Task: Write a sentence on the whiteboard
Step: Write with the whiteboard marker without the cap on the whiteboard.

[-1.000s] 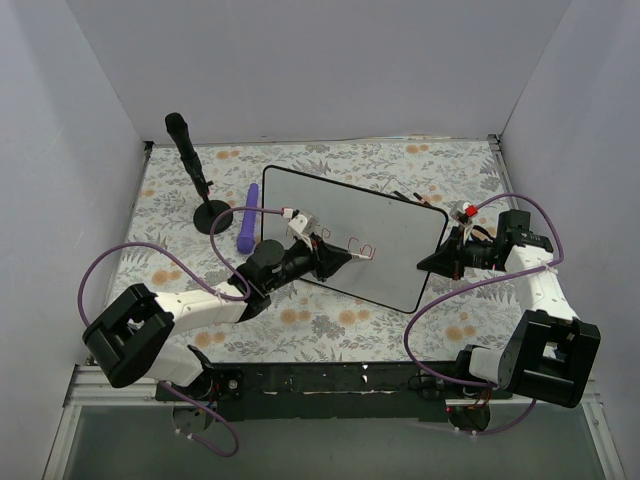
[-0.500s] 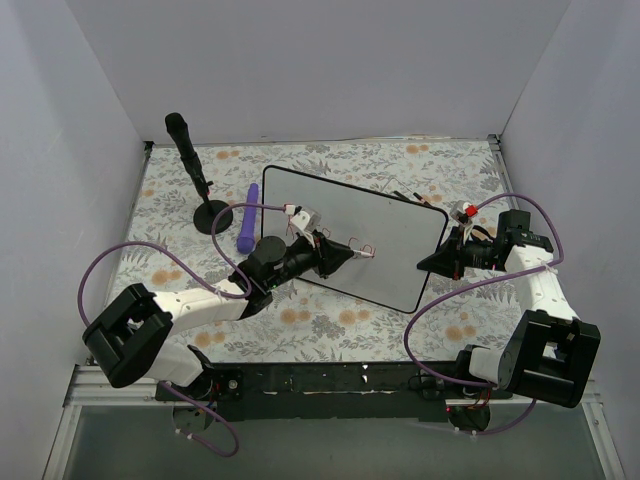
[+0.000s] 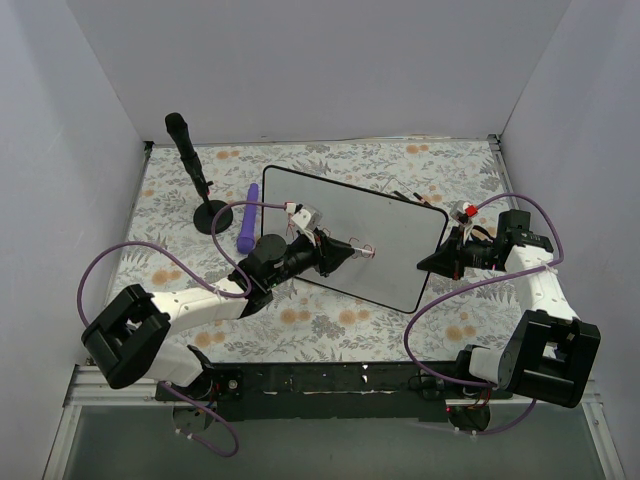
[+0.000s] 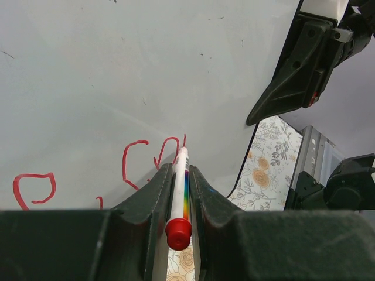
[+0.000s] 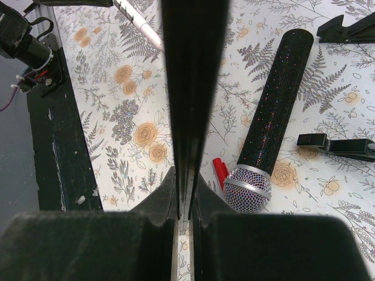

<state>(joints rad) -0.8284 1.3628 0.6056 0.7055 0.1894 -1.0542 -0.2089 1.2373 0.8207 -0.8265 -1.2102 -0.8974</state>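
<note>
Since a second ago the left pincer (image 3: 347, 254) has edged slightly farther across the whiteboard (image 3: 390, 225); the right pincer (image 3: 430, 262) has kept its place at the board's right edge.

From the top camera, the whiteboard is held up over the floral desk (image 3: 330, 325) between the two pincers. The sentence (image 3: 364, 248) shows as thin red strokes just ahead of the left pincer's tip. Behind that pincer, off the board, a purple stick (image 3: 247, 218) lies on the desk, and beyond it stands a black stand (image 3: 191, 160) on a round foot.

From the left wrist, the left pincer (image 4: 179, 171) is closed on a white marker (image 4: 180, 187) with a rainbow stripe and a red end. The marker's tip meets the whiteboard (image 4: 146, 64) at the last red stroke. The sentence (image 4: 140, 161) runs to the left of the tip, with another mark lower down, too little to read. Ahead and to the right, the right pincer (image 4: 280, 88) reaches the board's edge.

From the right wrist, the right pincer (image 5: 184, 184) is clamped on the whiteboard (image 5: 190, 82), seen edge-on as a dark band between the fingers (image 5: 161, 196). To its right on the desk (image 5: 111, 117) lies a black glittery microphone (image 5: 268, 132), silver head nearest the pincer. A small red cap (image 5: 220, 171) lies just beside that head.
</note>
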